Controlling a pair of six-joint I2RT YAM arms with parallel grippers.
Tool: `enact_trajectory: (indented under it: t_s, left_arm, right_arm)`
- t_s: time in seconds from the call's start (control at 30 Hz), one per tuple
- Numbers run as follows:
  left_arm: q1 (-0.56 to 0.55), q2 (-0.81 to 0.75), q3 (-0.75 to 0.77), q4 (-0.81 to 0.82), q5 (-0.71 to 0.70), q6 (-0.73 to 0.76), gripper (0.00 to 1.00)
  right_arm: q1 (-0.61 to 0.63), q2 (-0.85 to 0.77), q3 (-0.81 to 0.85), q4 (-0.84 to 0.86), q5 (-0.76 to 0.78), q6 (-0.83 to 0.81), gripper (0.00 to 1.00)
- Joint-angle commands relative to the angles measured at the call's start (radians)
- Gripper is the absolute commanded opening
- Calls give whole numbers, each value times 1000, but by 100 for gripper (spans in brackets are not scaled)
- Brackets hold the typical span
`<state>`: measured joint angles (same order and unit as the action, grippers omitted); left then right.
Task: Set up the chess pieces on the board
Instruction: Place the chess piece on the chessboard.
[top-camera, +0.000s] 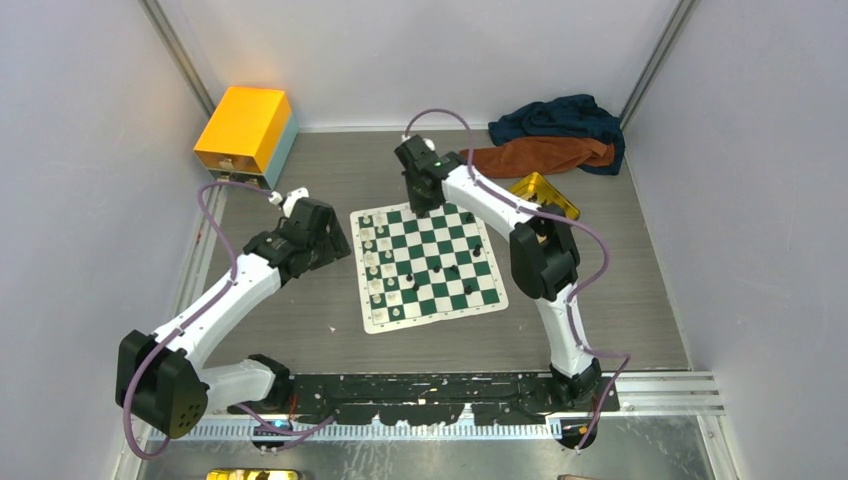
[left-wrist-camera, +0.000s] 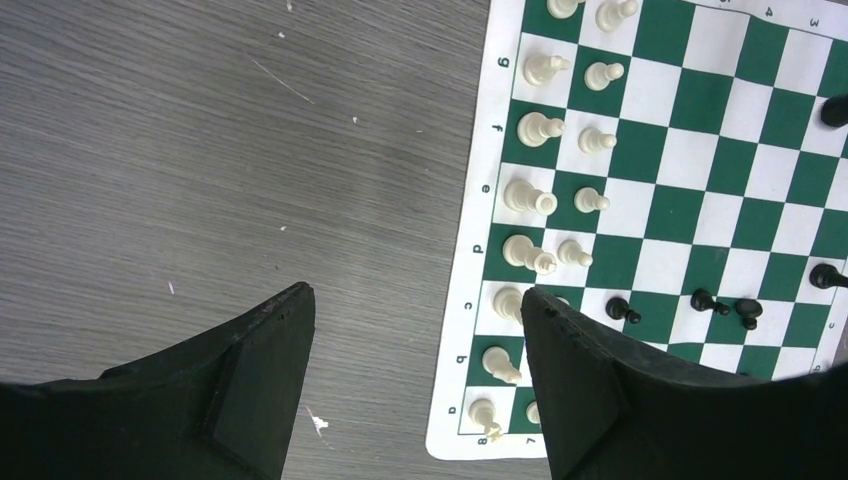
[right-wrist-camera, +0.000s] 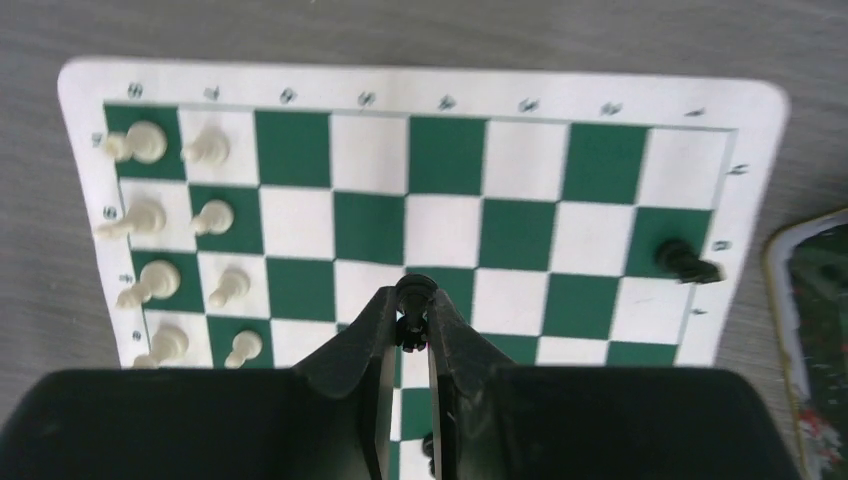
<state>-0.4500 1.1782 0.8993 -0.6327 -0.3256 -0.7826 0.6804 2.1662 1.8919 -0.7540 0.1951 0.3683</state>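
While right end effector (right-wrist-camera: 412, 322) clamps black piece (right-wrist-camera: 415, 290) over board (right-wrist-camera: 445, 225); left end effector (left-wrist-camera: 415, 295) splayed beside it

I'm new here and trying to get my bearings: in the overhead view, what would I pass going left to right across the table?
yellow box → left pincer → board → gold tin
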Motion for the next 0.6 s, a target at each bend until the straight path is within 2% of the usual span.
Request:
enact_trajectory:
  t_s: [0.0, 0.57]
  left_arm:
    - [7, -10, 27, 32, 5, 22, 76]
    - [23, 31, 27, 64, 37, 33, 76]
  right_arm:
    - [-80, -58, 63, -16, 43, 6, 1]
    - [-231, 38, 92, -39, 3, 42, 1]
